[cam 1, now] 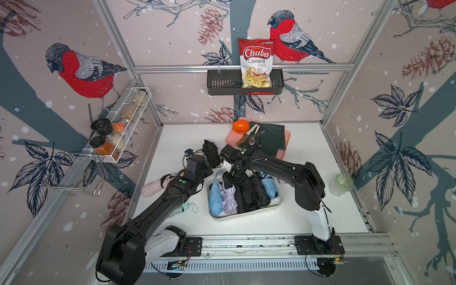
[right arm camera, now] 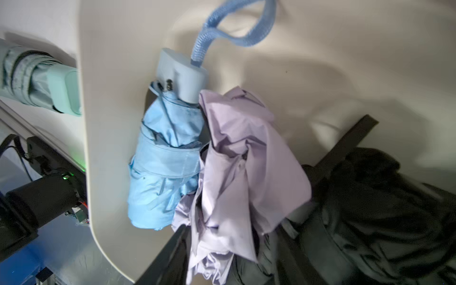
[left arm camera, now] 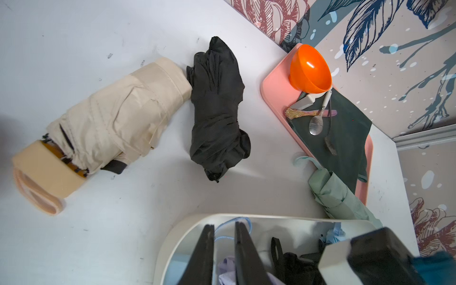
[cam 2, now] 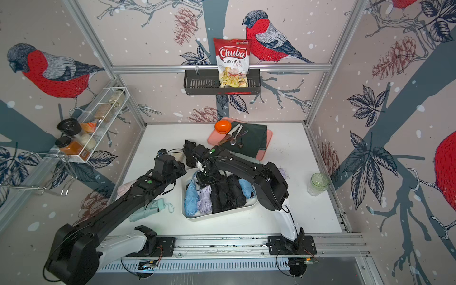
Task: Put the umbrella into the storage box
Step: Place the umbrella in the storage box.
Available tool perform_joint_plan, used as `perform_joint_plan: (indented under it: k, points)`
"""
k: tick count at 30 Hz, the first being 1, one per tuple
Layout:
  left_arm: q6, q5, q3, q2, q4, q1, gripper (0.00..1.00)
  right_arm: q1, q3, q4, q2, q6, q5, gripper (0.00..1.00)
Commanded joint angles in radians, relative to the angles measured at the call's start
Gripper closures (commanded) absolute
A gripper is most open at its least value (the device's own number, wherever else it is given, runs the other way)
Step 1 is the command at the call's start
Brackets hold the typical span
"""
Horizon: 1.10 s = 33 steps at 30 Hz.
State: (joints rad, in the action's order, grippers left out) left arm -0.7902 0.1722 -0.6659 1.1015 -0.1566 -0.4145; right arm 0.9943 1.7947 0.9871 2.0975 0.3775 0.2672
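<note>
The cream-white storage box holds several folded umbrellas: a blue one, a lilac one and black ones. My right gripper reaches down into the box with the lilac umbrella between its jaws. Only one finger shows plainly, and whether they press on it is unclear. My left gripper hovers slightly open and empty over the box's far left corner. On the table beyond lie a black umbrella and a cream umbrella.
A mint umbrella lies under my left arm, and another lies against the pink tray, which holds an orange bowl, cloth and cutlery. A glass jar stands at the right. A wire spice rack juts from the left wall.
</note>
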Motion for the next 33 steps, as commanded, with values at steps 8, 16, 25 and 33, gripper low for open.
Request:
perform_joint_plan:
  k: [8, 16, 25, 33]
  points:
    - [-0.023, -0.010, 0.059, -0.008, -0.024, 0.022, 0.78, 0.014, -0.119, -0.130, 0.026, 0.028, 0.053, 0.70]
    - [-0.012, -0.027, 0.068, -0.003, -0.031, 0.048, 0.73, 0.008, -0.047, -0.106, -0.003, 0.013, -0.019, 0.63]
    - [-0.015, -0.040, 0.075, -0.061, -0.064, 0.065, 0.55, -0.062, -0.123, -0.166, -0.213, 0.041, -0.123, 0.48]
    - [-0.035, -0.167, 0.107, -0.066, -0.094, 0.065, 0.54, 0.035, -0.277, -0.256, -0.264, -0.009, -0.133, 0.57]
